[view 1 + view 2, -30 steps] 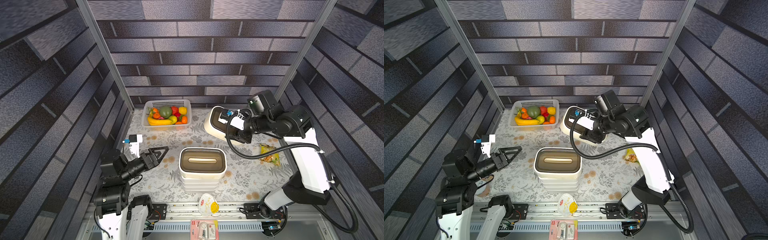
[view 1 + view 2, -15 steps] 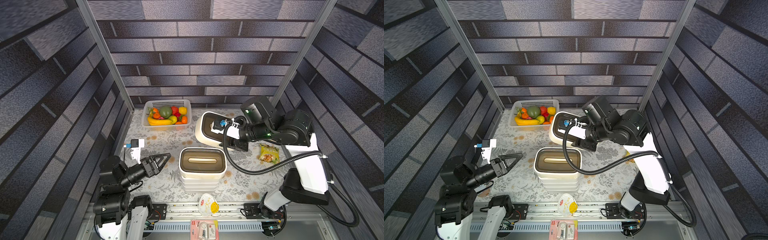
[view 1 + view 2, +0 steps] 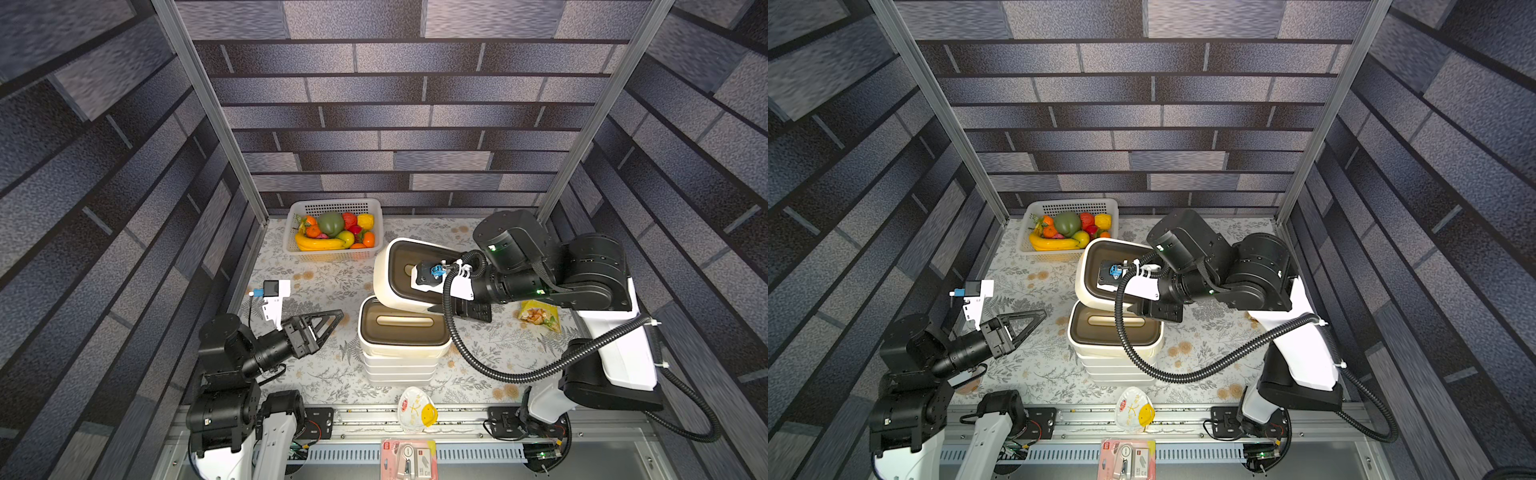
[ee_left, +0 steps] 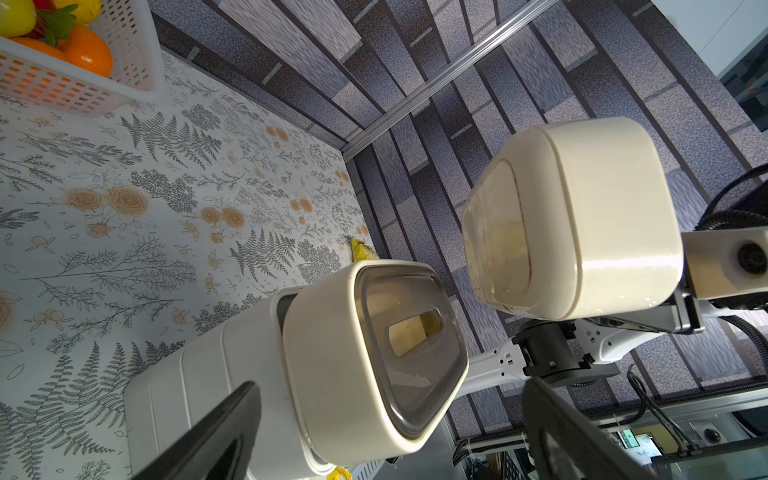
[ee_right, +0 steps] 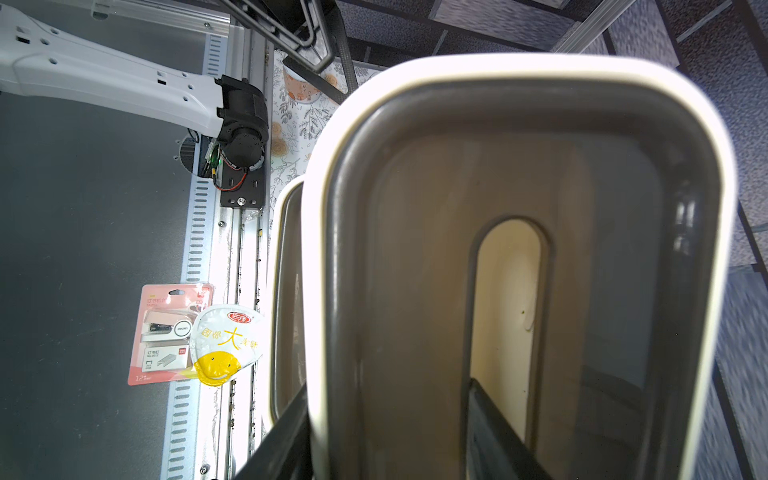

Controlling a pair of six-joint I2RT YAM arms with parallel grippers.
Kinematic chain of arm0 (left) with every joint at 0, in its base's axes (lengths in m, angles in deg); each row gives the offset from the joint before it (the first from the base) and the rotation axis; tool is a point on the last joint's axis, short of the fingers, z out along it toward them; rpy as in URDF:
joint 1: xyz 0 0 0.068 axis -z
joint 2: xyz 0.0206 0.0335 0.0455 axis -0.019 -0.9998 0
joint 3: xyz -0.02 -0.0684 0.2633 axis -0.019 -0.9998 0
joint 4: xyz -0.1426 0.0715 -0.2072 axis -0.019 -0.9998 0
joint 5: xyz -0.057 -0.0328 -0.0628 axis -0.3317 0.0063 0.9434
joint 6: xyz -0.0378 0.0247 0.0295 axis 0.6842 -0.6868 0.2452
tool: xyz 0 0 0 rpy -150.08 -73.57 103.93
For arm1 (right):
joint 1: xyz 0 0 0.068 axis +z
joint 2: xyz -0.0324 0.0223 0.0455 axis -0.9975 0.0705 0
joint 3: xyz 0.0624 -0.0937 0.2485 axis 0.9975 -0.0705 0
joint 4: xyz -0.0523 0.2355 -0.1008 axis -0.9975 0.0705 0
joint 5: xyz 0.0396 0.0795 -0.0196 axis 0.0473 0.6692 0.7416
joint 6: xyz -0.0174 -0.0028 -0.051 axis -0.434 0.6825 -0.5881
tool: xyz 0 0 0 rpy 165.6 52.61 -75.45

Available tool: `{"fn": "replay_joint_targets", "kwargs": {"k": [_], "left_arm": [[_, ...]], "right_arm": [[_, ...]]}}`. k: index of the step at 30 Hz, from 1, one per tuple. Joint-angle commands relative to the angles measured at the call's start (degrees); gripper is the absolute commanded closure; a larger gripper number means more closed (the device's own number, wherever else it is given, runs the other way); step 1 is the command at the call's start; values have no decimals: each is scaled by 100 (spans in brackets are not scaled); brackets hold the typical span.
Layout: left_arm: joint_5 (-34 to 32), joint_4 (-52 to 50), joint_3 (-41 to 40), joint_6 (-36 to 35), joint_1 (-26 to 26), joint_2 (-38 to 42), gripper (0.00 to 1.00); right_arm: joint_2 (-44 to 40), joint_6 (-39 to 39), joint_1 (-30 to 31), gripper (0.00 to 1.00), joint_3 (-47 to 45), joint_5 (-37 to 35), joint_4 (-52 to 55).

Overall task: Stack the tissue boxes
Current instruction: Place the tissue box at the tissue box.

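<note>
Right claw (image 5: pixel 388 436) clamps a rounded cream tissue box with dark-brown lid (image 3: pixel 395 259), tilted over the stacked white boxes (image 3: pixel 401 365); left claw (image 3: pixel 330 326) spread apart.

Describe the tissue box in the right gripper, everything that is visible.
The held tissue box is rounded glossy cream plastic with a recessed dark-brown lid and an oblong slot. It hangs tilted in the air above the stack, clear of its top box. The right gripper is shut on one long side, one finger through the slot, one outside.

Bright even light — top views crisp (wrist edges blurred, glary)
</note>
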Motion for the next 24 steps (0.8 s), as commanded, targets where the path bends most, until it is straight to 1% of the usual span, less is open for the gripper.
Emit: {"fn": "replay_joint_targets", "kwargs": {"k": [1, 9, 17, 24], "left_arm": [[170, 198, 53, -199, 41, 70, 0], [103, 126, 170, -379, 72, -42, 0], [-15, 59, 435, -572, 116, -287, 0], [36, 218, 567, -556, 124, -421, 0]], "right_arm": [[1, 382, 170, 68, 309, -274, 316], [128, 906, 486, 70, 423, -460, 461], [-35, 1418, 561, 68, 311, -370, 492], [-92, 1474, 628, 66, 46, -375, 832]]}}
